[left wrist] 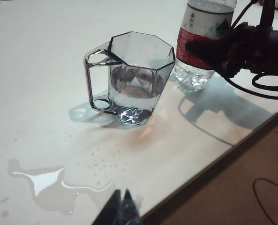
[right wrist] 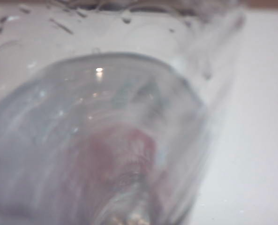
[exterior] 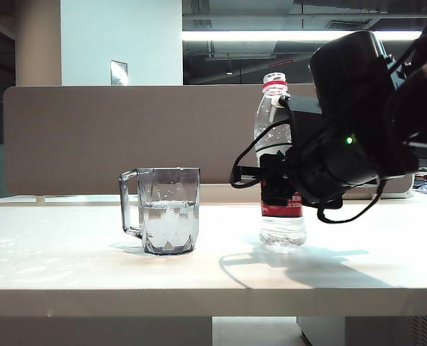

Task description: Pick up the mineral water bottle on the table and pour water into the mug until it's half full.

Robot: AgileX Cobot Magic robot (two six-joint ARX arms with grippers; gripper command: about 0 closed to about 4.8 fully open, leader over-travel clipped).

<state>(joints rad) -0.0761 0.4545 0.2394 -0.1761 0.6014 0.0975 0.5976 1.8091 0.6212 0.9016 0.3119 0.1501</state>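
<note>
The bottle [exterior: 279,164] stands upright on the table [exterior: 69,252], just right of the mug [exterior: 167,210], which holds water [exterior: 169,220] to about half. The right gripper [exterior: 271,175] is at the bottle's label, jaws around it, but a firm grip cannot be told. The left gripper [left wrist: 121,208] hangs over a puddle [left wrist: 52,187] near the table's edge, fingertips together.

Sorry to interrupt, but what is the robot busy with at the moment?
The right gripper is clamped around the label of the mineral water bottle, which stands upright on the table beside the mug. The mug holds water to about half. The left gripper hovers over a spilled puddle.
</note>
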